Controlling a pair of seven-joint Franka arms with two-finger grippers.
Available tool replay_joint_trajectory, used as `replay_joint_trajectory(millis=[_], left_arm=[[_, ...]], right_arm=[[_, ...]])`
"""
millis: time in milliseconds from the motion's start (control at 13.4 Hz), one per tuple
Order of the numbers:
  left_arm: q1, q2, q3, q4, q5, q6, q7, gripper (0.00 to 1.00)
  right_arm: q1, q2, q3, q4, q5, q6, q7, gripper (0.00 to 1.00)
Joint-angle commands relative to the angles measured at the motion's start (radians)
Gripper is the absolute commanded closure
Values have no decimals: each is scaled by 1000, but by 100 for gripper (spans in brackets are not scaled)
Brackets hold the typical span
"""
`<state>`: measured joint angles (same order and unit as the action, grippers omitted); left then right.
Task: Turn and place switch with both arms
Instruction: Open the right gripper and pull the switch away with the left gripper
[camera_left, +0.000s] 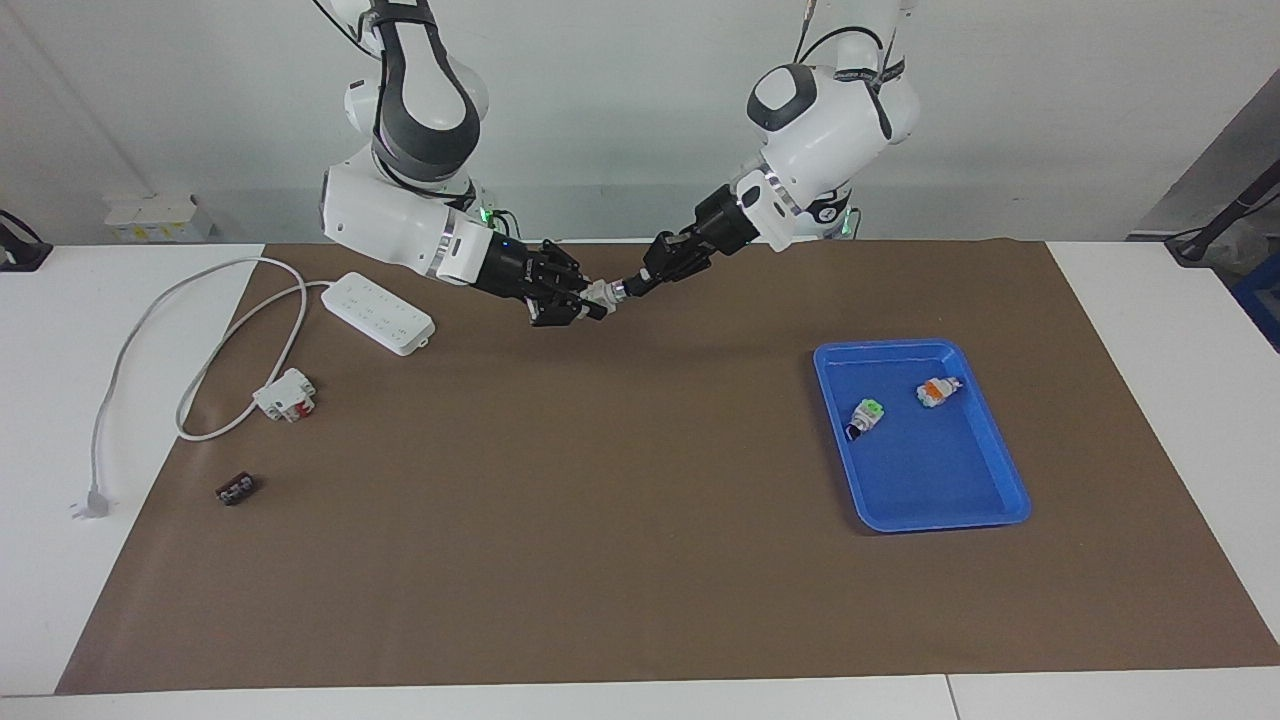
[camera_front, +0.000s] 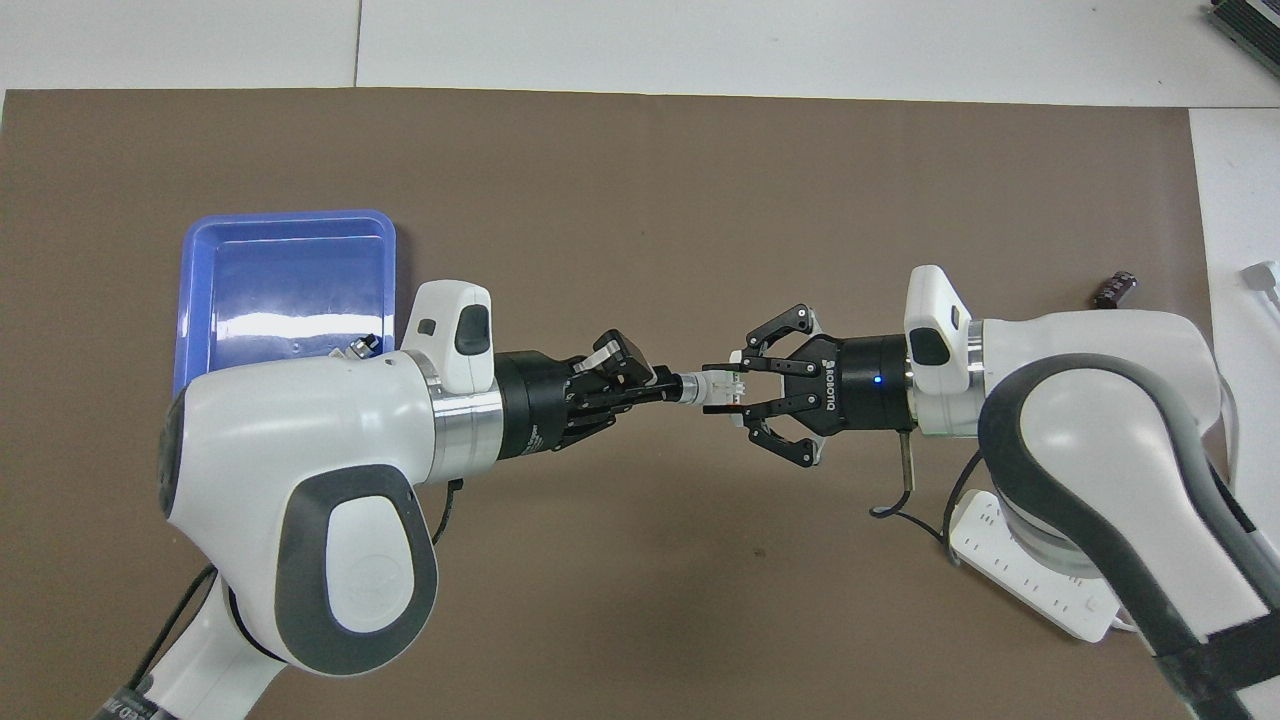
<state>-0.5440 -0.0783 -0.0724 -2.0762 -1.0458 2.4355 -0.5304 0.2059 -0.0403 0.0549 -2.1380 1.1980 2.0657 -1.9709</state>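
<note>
The switch (camera_left: 603, 292) (camera_front: 714, 385), a small white-grey body with a black-and-silver tip, hangs in the air over the brown mat at the robots' end of the table, held from both ends. My left gripper (camera_left: 630, 286) (camera_front: 668, 385) is shut on its black-and-silver tip. My right gripper (camera_left: 590, 300) (camera_front: 726, 390) is shut on the white body, its outer links splayed to the sides. The two arms point at each other in one line.
A blue tray (camera_left: 920, 346) (camera_front: 290, 215) toward the left arm's end holds a green-capped switch (camera_left: 866, 415) and an orange-capped one (camera_left: 938, 391). Toward the right arm's end lie a power strip (camera_left: 378, 312) (camera_front: 1030, 580) with its cable, a white-and-red block (camera_left: 285, 394) and a small black part (camera_left: 237, 489).
</note>
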Motion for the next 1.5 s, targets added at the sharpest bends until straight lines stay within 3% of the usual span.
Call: replay_joint_trajectory(millis=[0, 598, 1047, 1122, 1197, 1421], left_arm=[[-39, 2, 5, 4, -14, 8, -161, 100], [-80, 5, -3, 10, -16, 125, -560, 100], [-80, 5, -1, 10, -16, 134, -565, 100], [-79, 5, -1, 10, -16, 134, -565, 100], [-79, 5, -1, 10, -16, 134, -566, 100], [-74, 6, -1, 10, -16, 135, -559, 100]], right_arm=[[9, -18, 6, -10, 15, 21, 26, 100], [9, -18, 6, -13, 14, 21, 26, 100], [9, -20, 6, -16, 14, 21, 24, 100], [9, -20, 6, -17, 14, 21, 24, 82], [9, -20, 6, -17, 14, 21, 24, 2], [9, -20, 6, -16, 14, 21, 26, 0]])
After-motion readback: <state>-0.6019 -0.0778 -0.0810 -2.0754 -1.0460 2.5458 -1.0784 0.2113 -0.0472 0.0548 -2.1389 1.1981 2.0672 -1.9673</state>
